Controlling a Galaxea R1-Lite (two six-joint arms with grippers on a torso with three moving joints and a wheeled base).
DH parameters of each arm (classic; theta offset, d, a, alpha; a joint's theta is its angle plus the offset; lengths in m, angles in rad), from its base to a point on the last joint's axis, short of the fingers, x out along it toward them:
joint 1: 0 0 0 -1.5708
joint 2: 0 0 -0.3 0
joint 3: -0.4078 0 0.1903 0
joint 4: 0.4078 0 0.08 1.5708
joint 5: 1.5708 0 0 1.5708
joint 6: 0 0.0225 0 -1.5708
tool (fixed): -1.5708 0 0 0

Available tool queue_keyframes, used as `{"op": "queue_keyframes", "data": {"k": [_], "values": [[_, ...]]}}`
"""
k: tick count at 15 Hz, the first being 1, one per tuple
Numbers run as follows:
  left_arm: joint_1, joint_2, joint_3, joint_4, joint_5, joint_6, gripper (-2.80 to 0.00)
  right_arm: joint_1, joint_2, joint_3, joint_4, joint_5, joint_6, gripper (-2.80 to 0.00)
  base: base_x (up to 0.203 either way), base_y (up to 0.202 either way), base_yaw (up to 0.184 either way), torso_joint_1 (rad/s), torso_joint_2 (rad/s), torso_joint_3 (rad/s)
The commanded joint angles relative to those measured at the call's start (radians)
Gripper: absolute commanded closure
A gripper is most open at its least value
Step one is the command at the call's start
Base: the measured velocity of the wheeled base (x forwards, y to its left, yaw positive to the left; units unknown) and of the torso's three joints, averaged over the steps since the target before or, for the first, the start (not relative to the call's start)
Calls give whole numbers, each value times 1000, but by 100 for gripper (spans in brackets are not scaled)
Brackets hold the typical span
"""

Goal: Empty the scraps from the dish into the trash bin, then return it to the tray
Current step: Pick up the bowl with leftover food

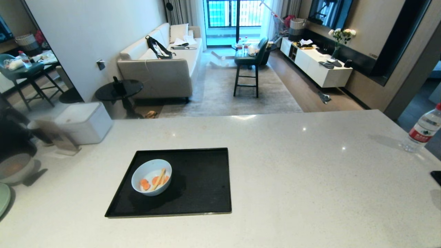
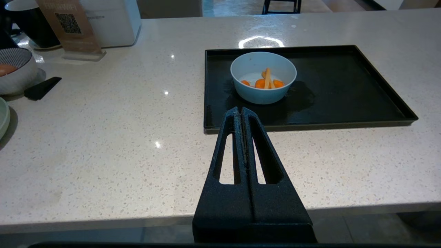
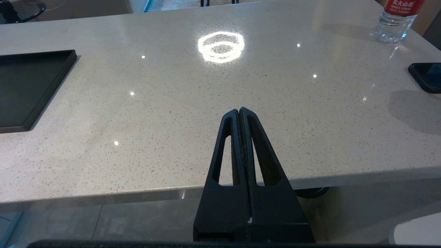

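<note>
Hanging off the near counter edge, both arms sit parked: left gripper (image 2: 241, 111) clenched on nothing, right gripper (image 3: 239, 111) likewise pinched together and empty. Neither shows in the head view.

Dish (image 1: 151, 177) sits upright on the tray (image 1: 200, 186), in its left half, at about 11 o'clock from the head camera. Scraps (image 1: 155, 180), orange chunks and pale sticks, lie inside it, so nothing is emptied yet.

Trash bin is not identifiable in any view; the far-left counter at 9–10 o'clock holds a greyish bowl (image 2: 15, 70) and a pale-green plate (image 1: 3, 198). Water bottle (image 1: 423, 130) stands far right at 2 o'clock.

Judgement: the left arm is closer. It should spread its fingers first, take the near rim, and lift level so sticks don't spill.
</note>
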Motion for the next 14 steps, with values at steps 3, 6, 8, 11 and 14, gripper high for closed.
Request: {"op": "queue_keyframes", "data": {"k": [3,6,8,11,14], "values": [[1,39,-16,15,10,-26,0,0,0,0,-1,0,0,0,0,0,0,0,0,0],[-4,196,-142,46,6,-26,0,0,0,-1,0,0,0,0,0,0,0,0,0,0],[-6,350,-240,54,6,-25,0,0,0,0,0,0,0,0,0,0,0,0,0,0],[-23,653,-397,59,3,-23,0,0,0,0,-1,0,0,0,0,0,0,0,0,0],[-92,976,-578,61,7,-22,0,0,0,0,0,0,0,0,0,0,0,0,0,0]]}}
